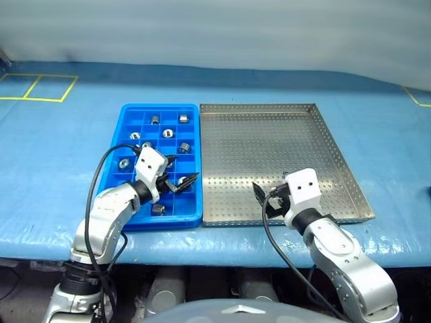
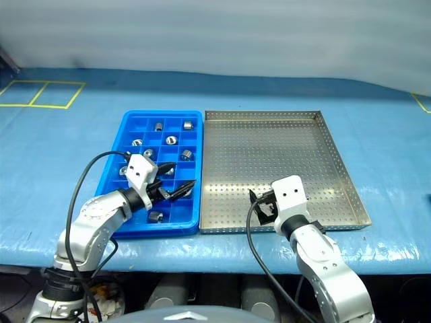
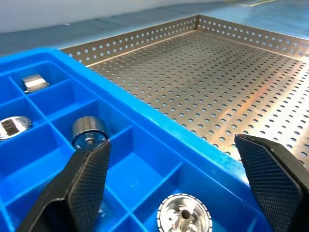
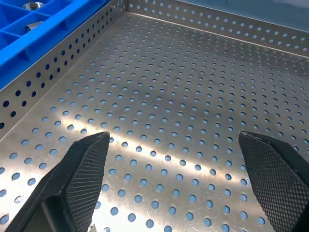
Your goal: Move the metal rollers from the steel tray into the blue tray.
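1. A blue tray (image 1: 125, 128) with square compartments sits on a blue-covered table (image 1: 60, 155), just left of a perforated steel tray (image 1: 323, 155); the two touch side by side.
2. Metal rollers (image 1: 154, 120) lie in separate compartments of the blue tray.
3. The left gripper (image 1: 180, 183) hovers over the blue tray's near right corner, fingers spread wide, holding nothing.
4. The right gripper (image 1: 264, 199) hovers over the steel tray's near edge, fingers spread apart and empty.

Blue table cover (image 1: 60, 155); yellow tape (image 1: 40, 87)
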